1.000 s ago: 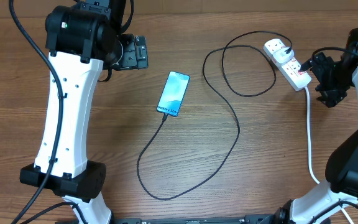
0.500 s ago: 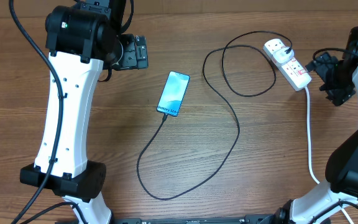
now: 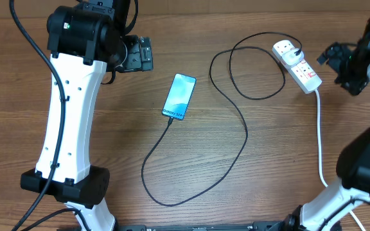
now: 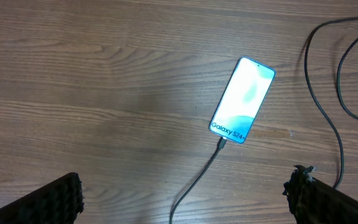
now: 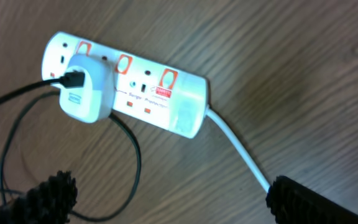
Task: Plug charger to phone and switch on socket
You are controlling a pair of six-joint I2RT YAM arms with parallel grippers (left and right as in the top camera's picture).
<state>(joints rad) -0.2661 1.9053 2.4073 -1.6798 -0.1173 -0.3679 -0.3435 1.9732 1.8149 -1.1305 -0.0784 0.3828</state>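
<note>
From here I see the left gripper [image 3: 145, 54] with its jaws spread wide and nothing between them, hanging above the table [image 3: 268, 179] near its far edge. The phone [image 3: 179, 96] lies flat on the wood to the right of that gripper and nearer to me, well apart from it, with its screen lit blue. In the left wrist view the phone [image 4: 242, 100] sits ahead of the two fingertips, nearer the right-hand one, touching neither. The charger [image 3: 246, 135] meets the phone's short edge by the "Galaxy" text. Its tip looks seated, though the joint is too small for me to be sure. From there the cable swings down in a big loop, back up the table, curls once and ends at the socket [image 3: 297, 65]. In the right wrist view the cable [image 5: 17, 94] goes into a white adapter [image 5: 87, 93] pushed into the socket's [image 5: 154, 93] middle outlet, beside the red switches. The right gripper [image 3: 341, 69] is also wide apart and empty, just to the right of the socket without touching it. The white lead [image 3: 320, 141] leaves the socket's near end and trails down towards the arm's base.
</note>
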